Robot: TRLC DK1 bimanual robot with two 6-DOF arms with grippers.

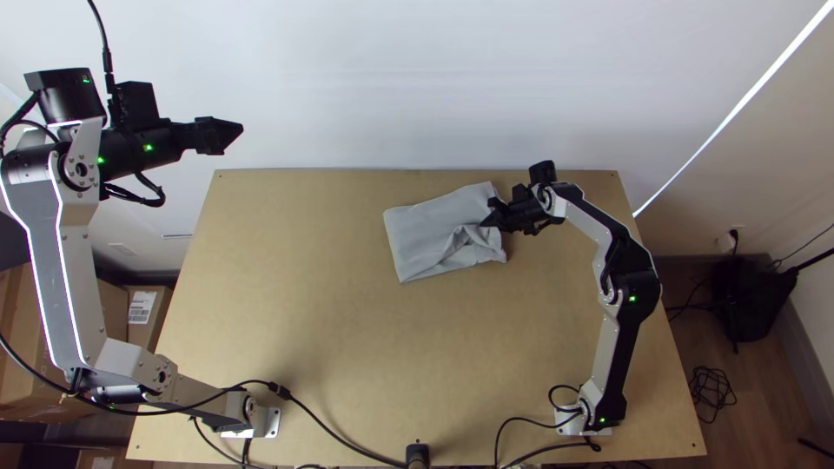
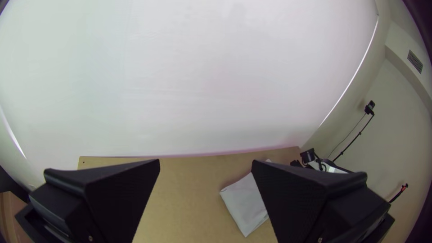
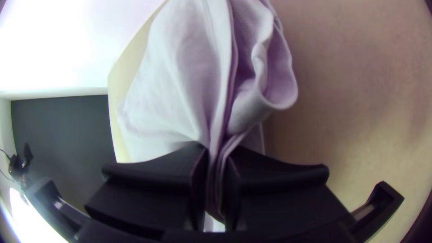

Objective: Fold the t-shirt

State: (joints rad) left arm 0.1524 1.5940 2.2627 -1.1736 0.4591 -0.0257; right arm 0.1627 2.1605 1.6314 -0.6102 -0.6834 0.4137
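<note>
Here, the right tool (image 1: 492,214) grips the t-shirt (image 1: 432,230), bunched there, on the desk (image 1: 347,347); the left tool (image 1: 230,135) stands open.

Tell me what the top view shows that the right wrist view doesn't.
Top view: the left end effector at upper left, plus the left base and right base.
Right wrist view: cloth layers pinched close up in the right end effector, a curled edge beyond.
Both: the grey t-shirt in the right end effector's grip, and the wooden table.
</note>
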